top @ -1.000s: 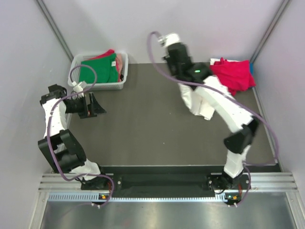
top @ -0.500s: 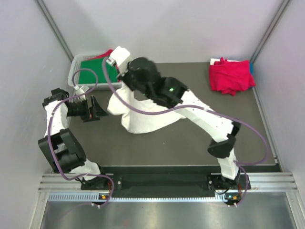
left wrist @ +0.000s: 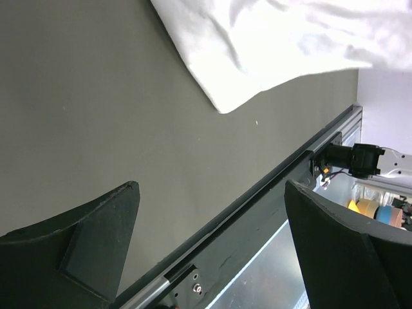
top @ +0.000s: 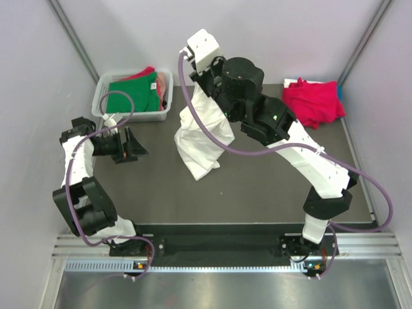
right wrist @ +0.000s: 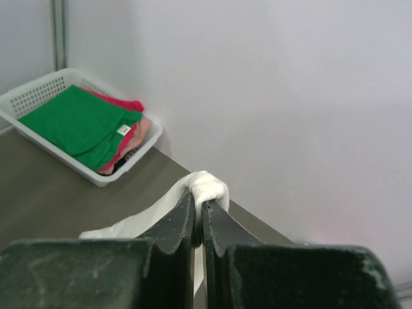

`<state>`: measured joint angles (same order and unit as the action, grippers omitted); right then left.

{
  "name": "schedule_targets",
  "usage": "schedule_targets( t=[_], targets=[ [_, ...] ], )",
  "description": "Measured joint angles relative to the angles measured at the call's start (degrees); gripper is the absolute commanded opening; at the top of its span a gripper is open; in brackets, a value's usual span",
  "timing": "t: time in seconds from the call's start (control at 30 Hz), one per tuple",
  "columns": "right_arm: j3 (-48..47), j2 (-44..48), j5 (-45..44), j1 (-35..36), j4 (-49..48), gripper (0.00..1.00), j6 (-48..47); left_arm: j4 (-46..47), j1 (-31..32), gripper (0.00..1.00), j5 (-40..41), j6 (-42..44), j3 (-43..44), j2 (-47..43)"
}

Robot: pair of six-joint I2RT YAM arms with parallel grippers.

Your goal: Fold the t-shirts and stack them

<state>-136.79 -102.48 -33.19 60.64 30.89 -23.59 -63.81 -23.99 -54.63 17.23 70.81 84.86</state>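
Note:
A white t-shirt (top: 203, 135) hangs crumpled over the middle of the dark table, its lower end on or just above the surface. My right gripper (top: 203, 89) is shut on the shirt's top fold (right wrist: 207, 185), the jaws (right wrist: 198, 201) pinched together on the cloth. My left gripper (top: 136, 147) stands wide open and holds nothing, low over the table to the shirt's left. From the left wrist the white shirt (left wrist: 277, 45) shows ahead, beyond the open gripper (left wrist: 211, 187). A green t-shirt (top: 132, 94) lies on red ones (top: 147, 71) in a basket. Crimson t-shirts (top: 313, 102) are piled at the back right.
The white slatted basket (top: 129, 117) stands at the back left corner, also visible in the right wrist view as the basket (right wrist: 38, 90) with the green shirt (right wrist: 77, 122). Grey walls close in the back and both sides. A metal rail (left wrist: 257, 193) runs along the table's near edge.
My right arm swung the white shirt from the right side across to the left, then back to the middle and higher. The left arm barely moved and stayed open.

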Motion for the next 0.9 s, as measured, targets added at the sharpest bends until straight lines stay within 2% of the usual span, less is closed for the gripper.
schedule_targets(
  t=[0.17, 0.47, 0.7, 0.9],
  targets=[
    [0.2, 0.1, -1.9, 2.9, -1.7, 0.0, -5.0, 0.0, 0.1, 0.98, 0.0, -0.4, 0.0, 0.0],
    [-2.3, 0.8, -7.8, 18.0, -16.1, 0.0, -24.2, 0.4, 1.1, 0.98, 0.2, -0.3, -0.2, 0.0],
    [2.3, 12.5, -19.0, 17.1, -32.6, 0.0, -38.2, 0.9, 1.2, 0.98, 0.5, 0.2, -1.9, 0.5],
    [7.1, 24.5, -24.4, 16.4, -42.4, 0.0, -43.8, 2.4, 1.7, 0.98, 0.4, -0.7, -2.0, 0.8]
  ],
)
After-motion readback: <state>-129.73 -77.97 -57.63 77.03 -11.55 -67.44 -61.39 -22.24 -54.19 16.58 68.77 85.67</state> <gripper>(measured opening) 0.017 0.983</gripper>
